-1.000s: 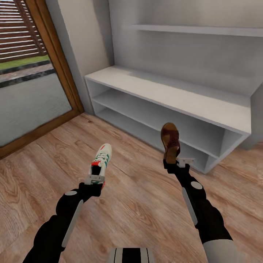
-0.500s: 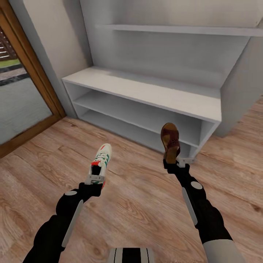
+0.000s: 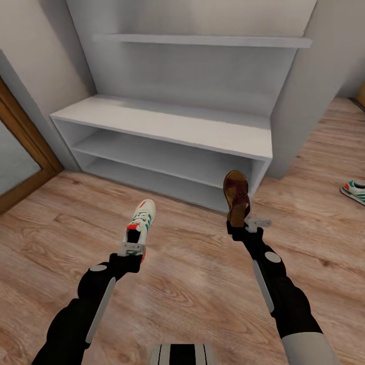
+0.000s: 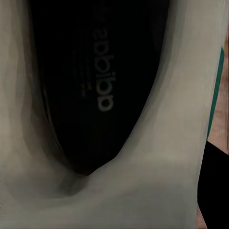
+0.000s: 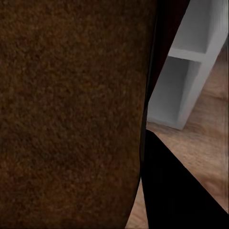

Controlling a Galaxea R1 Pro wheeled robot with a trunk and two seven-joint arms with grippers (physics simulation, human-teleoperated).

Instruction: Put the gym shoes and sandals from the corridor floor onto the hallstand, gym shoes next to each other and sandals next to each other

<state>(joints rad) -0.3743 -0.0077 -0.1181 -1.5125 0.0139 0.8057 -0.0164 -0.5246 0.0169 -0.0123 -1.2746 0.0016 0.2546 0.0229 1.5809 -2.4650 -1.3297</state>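
Presently, a cream gym shoe is pinched by the left gripper and a brown leather sandal by the right gripper, both carried above the corridor floor. Each should be lowered flat onto the hallstand's smooth pale bench top, leaving room alongside. Another gym shoe lies on the floor's right edge.

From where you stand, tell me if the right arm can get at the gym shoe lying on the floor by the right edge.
Probably not. The right pincer is already shut on a sandal, and that gym shoe lies far off to its right on the floor.
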